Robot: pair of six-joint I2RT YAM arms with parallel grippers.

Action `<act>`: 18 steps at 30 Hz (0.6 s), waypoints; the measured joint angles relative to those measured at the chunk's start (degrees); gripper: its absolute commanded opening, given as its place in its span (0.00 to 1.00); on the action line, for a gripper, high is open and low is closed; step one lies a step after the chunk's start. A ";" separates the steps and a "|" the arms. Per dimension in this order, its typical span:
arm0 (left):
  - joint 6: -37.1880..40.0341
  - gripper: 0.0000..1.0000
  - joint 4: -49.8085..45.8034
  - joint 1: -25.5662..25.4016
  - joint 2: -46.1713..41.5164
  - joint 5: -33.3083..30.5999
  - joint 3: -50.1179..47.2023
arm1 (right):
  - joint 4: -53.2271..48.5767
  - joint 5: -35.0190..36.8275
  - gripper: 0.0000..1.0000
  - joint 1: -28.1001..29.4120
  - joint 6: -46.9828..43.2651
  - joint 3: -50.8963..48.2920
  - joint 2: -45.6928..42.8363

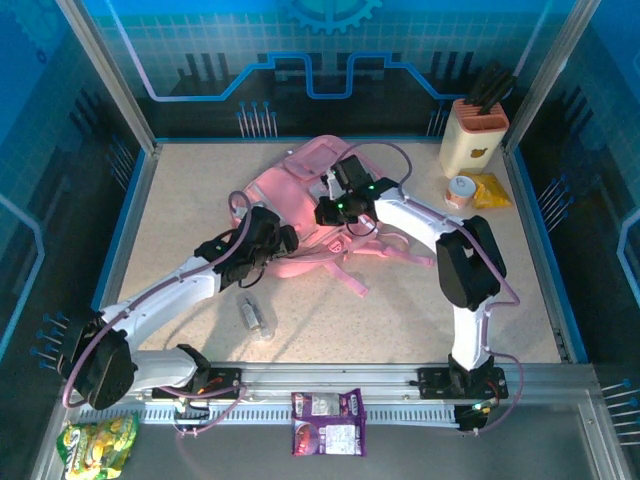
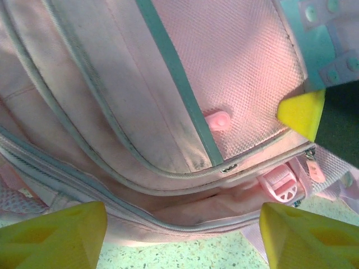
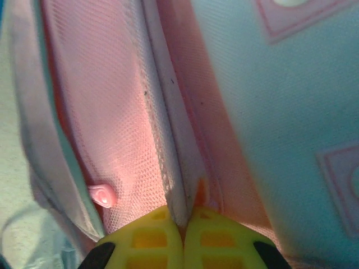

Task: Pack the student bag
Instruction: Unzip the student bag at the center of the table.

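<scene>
The pink student bag [image 1: 298, 175] lies flat in the middle of the table, its straps trailing toward the near side. My right gripper [image 1: 330, 212] reaches over the bag from the right. In the right wrist view its yellow fingers [image 3: 151, 235] are shut on a raised seam edge of the student bag [image 3: 112, 101]. My left gripper [image 1: 286, 240] sits at the bag's near left edge. In the left wrist view it [image 2: 182, 227] stands open with a gaping zip opening of the student bag [image 2: 235, 67] between the jaws, apart from both fingers. A yellow right fingertip [image 2: 303, 112] shows at that view's right edge.
A small clear bottle [image 1: 256, 318] lies on the table near the left arm. A knife block [image 1: 475, 135], a small round tub [image 1: 461, 190] and a yellow packet [image 1: 491, 190] stand at the back right. A purple snack packet [image 1: 328, 422] and a green one [image 1: 98, 445] lie beyond the near rail.
</scene>
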 measured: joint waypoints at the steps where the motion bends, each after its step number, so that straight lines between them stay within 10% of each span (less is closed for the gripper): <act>1: -0.04 0.71 -0.11 -0.37 0.00 0.11 0.31 | 0.85 -0.35 0.00 -0.09 0.81 -0.70 -0.87; 18: -25.07 0.69 0.33 -10.56 7.80 -3.96 4.70 | 15.37 -4.83 0.00 -0.17 18.67 -10.47 -8.17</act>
